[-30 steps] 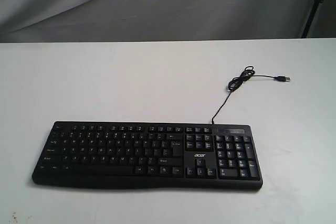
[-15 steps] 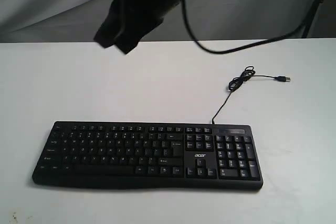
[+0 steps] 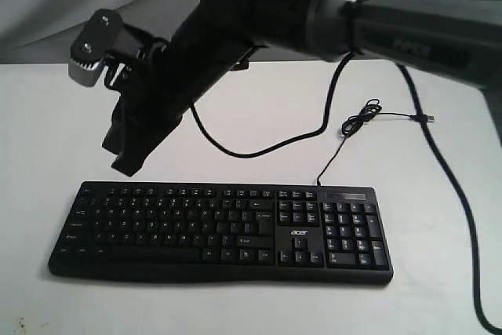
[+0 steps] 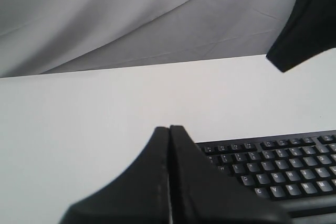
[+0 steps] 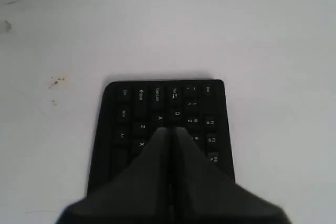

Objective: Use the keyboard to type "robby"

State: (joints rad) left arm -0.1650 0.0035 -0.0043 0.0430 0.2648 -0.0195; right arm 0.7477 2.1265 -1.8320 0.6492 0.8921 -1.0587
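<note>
The black keyboard [image 3: 220,229] lies flat on the white table [image 3: 259,115], with white key legends and an acer logo by the number pad. My right gripper [image 3: 124,167] reaches across from the right. It hangs shut and empty well above the keyboard's back left corner. In the right wrist view its closed fingertips [image 5: 170,128] hover over the keyboard's [image 5: 126,114] left-end letter keys. My left gripper [image 4: 169,128] is shut and empty, raised beside the keyboard's [image 4: 283,166] left part. It is out of the exterior view. The right gripper [image 4: 307,30] shows in the left wrist view.
The keyboard's thin black cable [image 3: 345,127] runs back right over the table and ends in a loose USB plug [image 3: 424,118]. The right arm's own cable [image 3: 259,147] droops behind the keyboard. A grey cloth backdrop [image 3: 47,5] hangs behind the table.
The right arm came in from the top and swung down and leftward, ending over the keyboard's back left corner. The keyboard and its cable have not moved.
</note>
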